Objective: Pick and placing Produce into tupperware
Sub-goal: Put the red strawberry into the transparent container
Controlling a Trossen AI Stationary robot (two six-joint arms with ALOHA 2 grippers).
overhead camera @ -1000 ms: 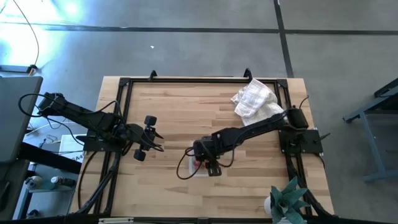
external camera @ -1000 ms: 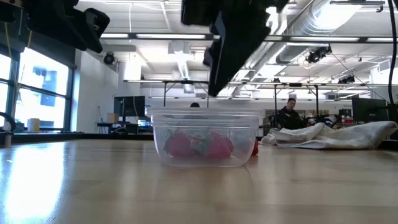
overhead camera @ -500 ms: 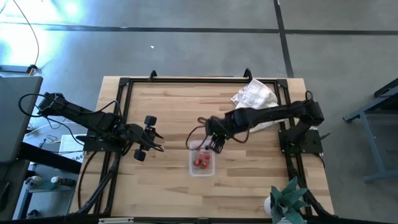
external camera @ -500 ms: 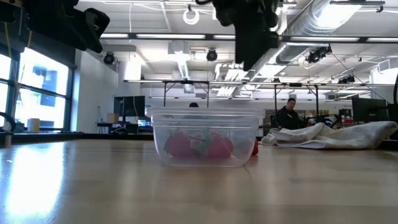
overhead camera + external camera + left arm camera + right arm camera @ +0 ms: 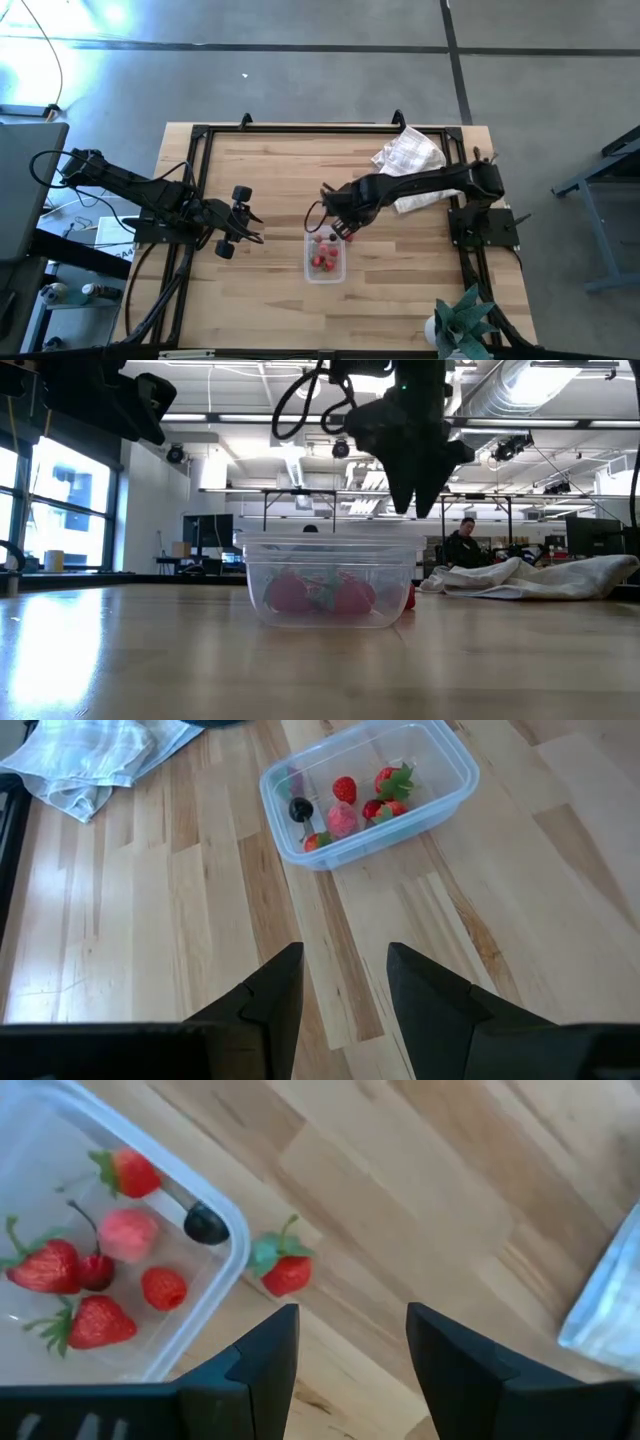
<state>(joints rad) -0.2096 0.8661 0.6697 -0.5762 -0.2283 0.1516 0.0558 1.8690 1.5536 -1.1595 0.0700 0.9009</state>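
A: Pale wood planks make up the table (image 5: 260,180), framed by a black metal rail. What lies around the small clear rectangular plastic tupperware with rounded corners (image 5: 325,260)?

B: A crumpled white checked cloth (image 5: 408,158) sits near the far right corner, well apart from the container. A green spiky plant (image 5: 462,318) stands at the near right edge. In the low view a person (image 5: 464,546) sits in the room behind the table.

A: Where is the produce?

B: Several tiny red berries with green tops (image 5: 75,1295) and one darker piece (image 5: 206,1224) lie inside the tupperware. One more small red berry with a green top (image 5: 282,1266) rests on the wood just outside its right wall.

A: And the arms?

B: The right gripper (image 5: 337,228) hangs above the far end of the container, fingers spread with nothing between them, directly over that stray berry. The left gripper (image 5: 250,227) waits toward the left side of the table, also parted and empty, pointing at the container.

A: Anything in the way or hard to read?

B: From above, the right arm covers part of the cloth, and the stray berry is barely visible beside the gripper. In the low view the container's translucent wall blurs the fruit into red shapes, and the outside berry shows only as a red sliver at its right corner (image 5: 410,597).
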